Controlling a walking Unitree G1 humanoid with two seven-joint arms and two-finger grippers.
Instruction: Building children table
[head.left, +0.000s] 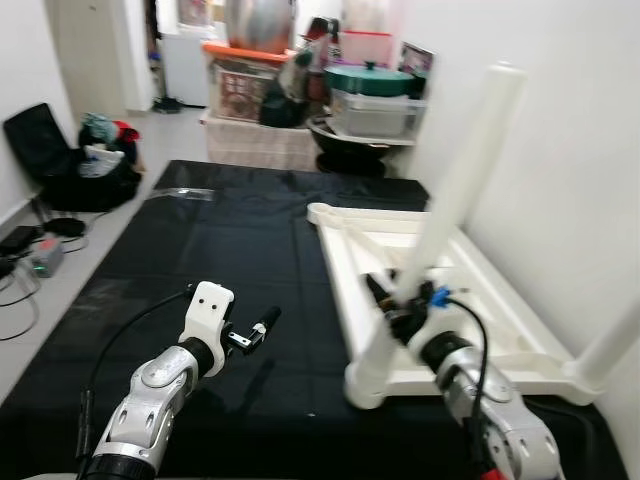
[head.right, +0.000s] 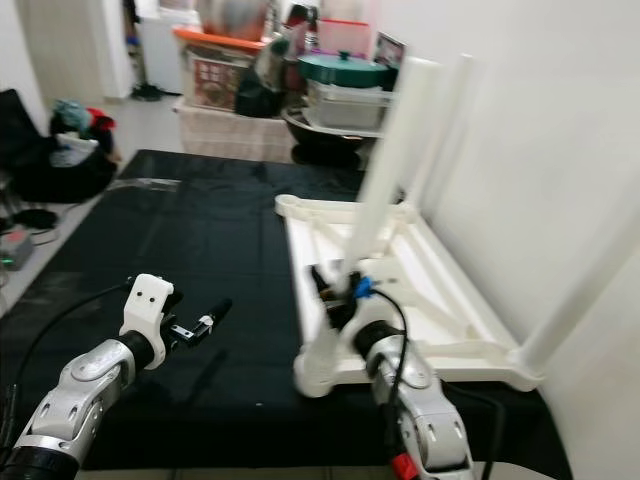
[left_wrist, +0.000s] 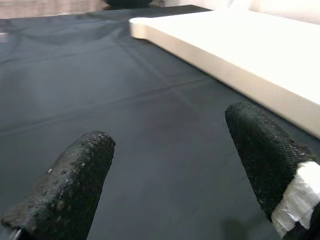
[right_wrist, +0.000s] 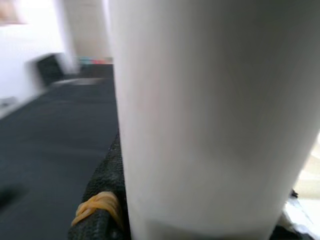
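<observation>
1. My right gripper (head.left: 400, 300) was closed around the lower part of a white leg (head.left: 462, 170), just above the near left corner of the tabletop (head.left: 440, 345). In the right wrist view the leg (right_wrist: 210, 115) stood right against one black finger (right_wrist: 102, 200).

2. The relation I cared about: the leg's long axis rose from that corner and leaned away toward the wall (head.left: 560, 150), so it was tilted, not square to the tabletop. The corner socket (head.left: 370, 380) lay directly below the gripper, and I judged the next move would have to bring the leg upright over it.

3. The right arm was plainly the nearer one; it was already on the leg. My left gripper (head.left: 255, 330) hovered over the black mat (head.left: 200, 260), well apart from the tabletop's near edge, its fingers (left_wrist: 75, 170) spread and holding nothing.

4. The tabletop lay upside down on the mat beside the wall, its ribbed underside facing up. It looked like smooth white plastic.

5. The leg was a plain white tube, rounded at the top end. Another leg (head.left: 615, 345) slanted up from the near right corner, and in the right eye view a further one (head.right: 445, 130) stood behind the held one.

6. I could not tell whether the held leg's foot had seated in the socket; the gripper hid the join.
</observation>
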